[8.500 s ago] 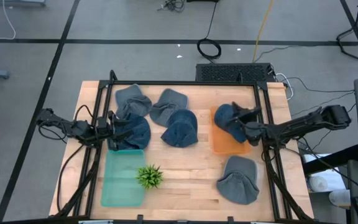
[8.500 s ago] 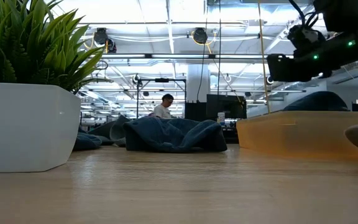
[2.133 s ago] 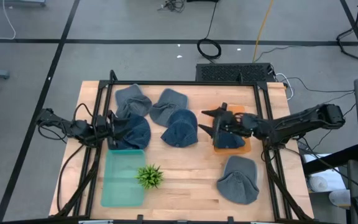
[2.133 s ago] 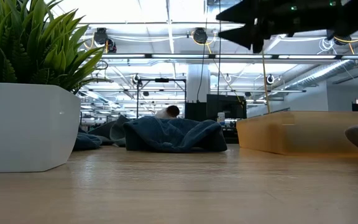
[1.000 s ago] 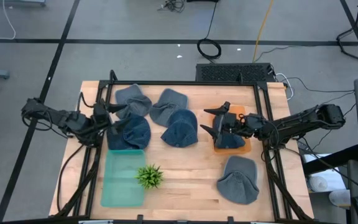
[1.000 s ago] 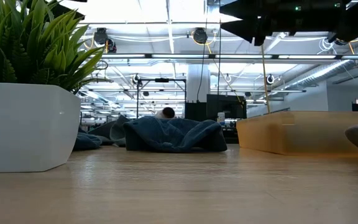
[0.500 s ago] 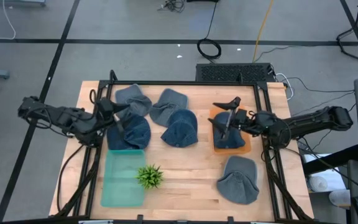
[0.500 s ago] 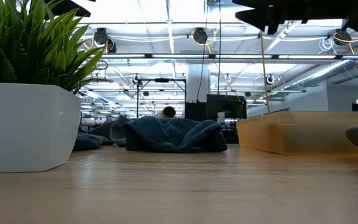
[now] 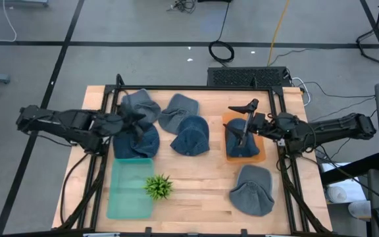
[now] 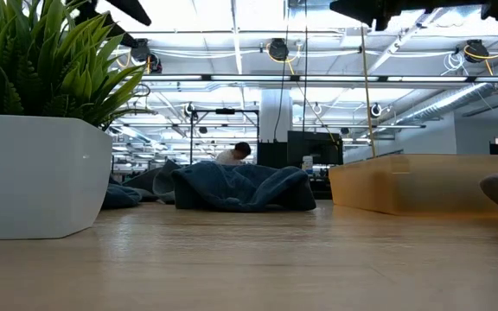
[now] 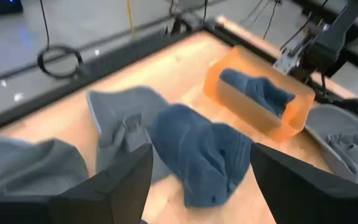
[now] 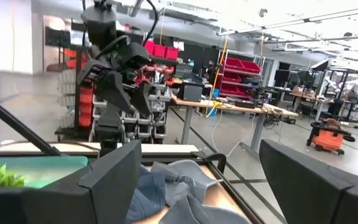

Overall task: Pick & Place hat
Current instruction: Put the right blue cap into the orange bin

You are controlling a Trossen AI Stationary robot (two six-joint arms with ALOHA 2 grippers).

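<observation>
One blue hat (image 9: pixel 242 146) lies in the orange bin (image 9: pixel 260 157), centre-right; right gripper (image 9: pixel 243 120) above it and left gripper (image 9: pixel 135 117) both spread, empty

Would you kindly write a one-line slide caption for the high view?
Both open grippers, left and right, hover above a table of blue hats; one hat lies in the orange bin.

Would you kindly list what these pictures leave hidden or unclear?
- Hat in the orange bin: hidden in the low view by the bin's cloudy wall.
- Right tool: low view cuts it off at the top edge.
- Person: low view, mostly behind the hat pile.
</observation>
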